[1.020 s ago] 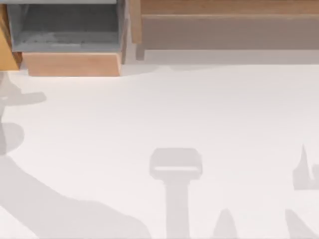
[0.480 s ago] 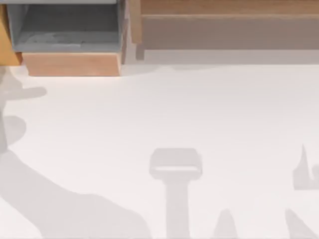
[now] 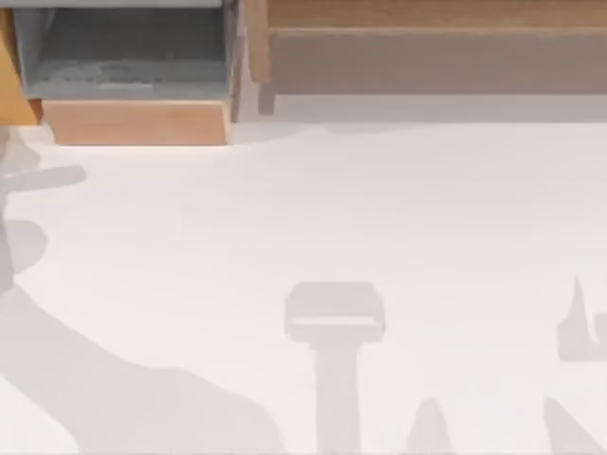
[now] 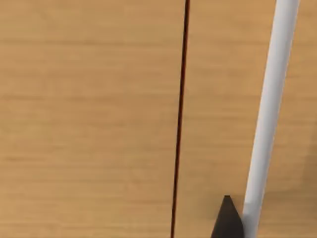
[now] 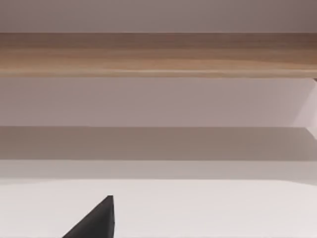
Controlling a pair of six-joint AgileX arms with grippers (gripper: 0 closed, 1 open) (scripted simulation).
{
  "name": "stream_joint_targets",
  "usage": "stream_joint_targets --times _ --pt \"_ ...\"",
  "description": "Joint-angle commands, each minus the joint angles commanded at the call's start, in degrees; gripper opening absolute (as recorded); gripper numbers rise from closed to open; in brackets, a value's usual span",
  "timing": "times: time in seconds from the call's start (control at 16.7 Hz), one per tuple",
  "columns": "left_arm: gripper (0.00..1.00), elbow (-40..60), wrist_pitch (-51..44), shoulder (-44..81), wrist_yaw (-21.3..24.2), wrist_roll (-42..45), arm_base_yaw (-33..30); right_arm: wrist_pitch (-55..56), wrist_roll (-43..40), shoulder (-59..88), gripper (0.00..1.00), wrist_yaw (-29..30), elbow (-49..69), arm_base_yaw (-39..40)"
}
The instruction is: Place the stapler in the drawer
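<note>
From above, the white table [image 3: 379, 218] carries only grey shadows of the arms: a broad one sweeping in from the lower left and thinner shapes at the lower right. The drawer [image 3: 133, 121] stands pulled out at the table's far left corner, its tan front panel facing the table and its grey floor and walls open to view; its far end is cut off by the frame. Just beside it to the right runs the wide brown cabinet [image 3: 427, 57]. The left wrist view looks close onto a tan wooden surface [image 4: 89, 124] split by a thin dark seam, with a white bar [image 4: 267, 114] crossing it and one dark fingertip [image 4: 228, 220] poking in at the edge. The right wrist view faces the cabinet across the table, with one dark fingertip [image 5: 96, 220] at the edge. With a single tip visible each, I cannot tell how either arm's jaws stand. Where the stapler lies cannot be made out.
</note>
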Motion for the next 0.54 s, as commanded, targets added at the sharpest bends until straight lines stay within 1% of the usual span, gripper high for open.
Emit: stream_joint_targets --times 0.18,0.24,0.54 --pt "0.98 0.0 0.0 0.0 0.0 0.0 0.0 0.0 0.0 0.0 1.00 0.0 0.0 0.0" --pt "1.00 0.0 0.0 0.0 0.0 0.0 0.0 0.0 0.0 0.0 1.00 0.0 0.0 0.0" --pt "1.00 0.0 0.0 0.0 0.0 0.0 0.0 0.0 0.0 0.0 1.00 0.0 0.0 0.0"
